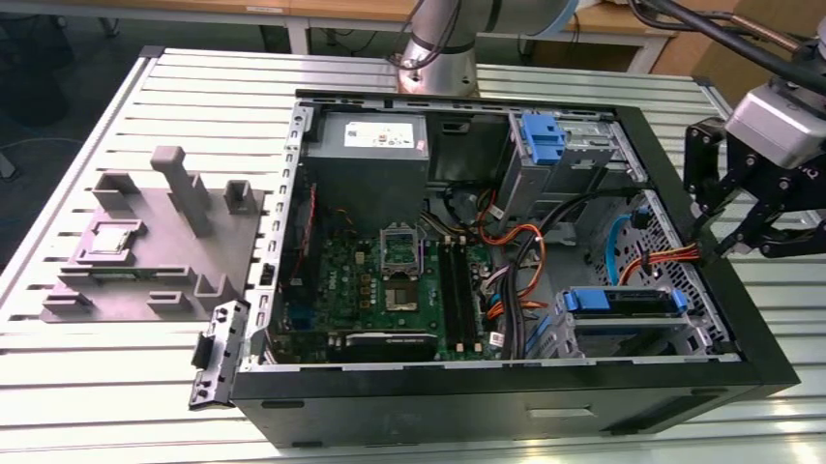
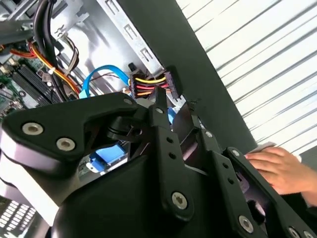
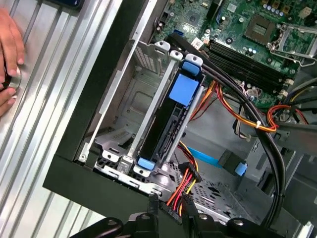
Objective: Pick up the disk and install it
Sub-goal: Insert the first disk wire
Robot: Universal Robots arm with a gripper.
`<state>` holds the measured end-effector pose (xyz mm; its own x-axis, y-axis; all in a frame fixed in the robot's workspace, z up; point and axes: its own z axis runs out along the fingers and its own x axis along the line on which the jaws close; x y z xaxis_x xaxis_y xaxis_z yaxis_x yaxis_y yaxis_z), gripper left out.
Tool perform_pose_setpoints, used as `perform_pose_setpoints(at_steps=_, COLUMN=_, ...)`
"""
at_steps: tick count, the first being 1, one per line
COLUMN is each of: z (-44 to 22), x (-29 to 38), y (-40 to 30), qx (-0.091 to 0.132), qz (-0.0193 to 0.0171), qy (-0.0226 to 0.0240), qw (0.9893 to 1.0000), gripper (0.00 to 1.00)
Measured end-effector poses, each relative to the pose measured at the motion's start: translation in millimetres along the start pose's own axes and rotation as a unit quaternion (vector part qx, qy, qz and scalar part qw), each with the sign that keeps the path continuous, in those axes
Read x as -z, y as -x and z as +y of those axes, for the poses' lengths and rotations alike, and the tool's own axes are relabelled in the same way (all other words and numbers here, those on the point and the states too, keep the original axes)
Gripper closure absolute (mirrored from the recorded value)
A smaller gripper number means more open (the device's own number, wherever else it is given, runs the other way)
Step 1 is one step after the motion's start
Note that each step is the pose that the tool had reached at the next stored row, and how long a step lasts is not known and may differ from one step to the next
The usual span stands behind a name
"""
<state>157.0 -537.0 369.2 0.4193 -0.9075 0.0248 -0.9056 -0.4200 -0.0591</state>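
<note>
The disk (image 1: 620, 302) sits in the drive cage at the corner of the open computer case (image 1: 722, 319), on the exterior view's right, with its blue carrier edge up. In the first wrist view the disk (image 3: 171, 119) stands slotted on edge between the cage's metal rails. My gripper (image 1: 736, 237) hangs just outside the case's right wall, above and apart from the disk. Its dark fingers (image 3: 154, 199) stand a small gap apart with a power plug between them, as the second wrist view's gripper (image 2: 171, 106) also shows.
A power plug with yellow, red and black wires (image 3: 181, 191) is between my gripper's fingers near the cage. A person's hand (image 3: 10, 54) rests on the slatted table beside the case. A blue bracket (image 1: 545, 135), the power supply (image 1: 371, 145) and a grey fixture (image 1: 155, 242) stand further off.
</note>
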Motion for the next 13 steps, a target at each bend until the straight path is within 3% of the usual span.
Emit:
perform_pose_setpoints(at_steps=4, z=0.0, x=-1.3, y=-0.1, qx=0.036, qz=-0.0021, qy=-0.0009, qw=0.9994, gripper=0.67)
perform_pose_setpoints(at_steps=8, z=0.1, x=-3.5, y=0.0, qx=0.072, qz=-0.0037, qy=-0.0029, qw=0.9974, gripper=0.67)
perform_pose_setpoints(at_steps=10, z=0.2, x=-4.2, y=0.1, qx=0.084, qz=-0.0018, qy=-0.0081, qw=0.9964, gripper=0.67)
perform_pose_setpoints(at_steps=13, z=0.2, x=-4.4, y=0.0, qx=0.095, qz=0.0057, qy=-0.0228, qw=0.9952, gripper=0.67)
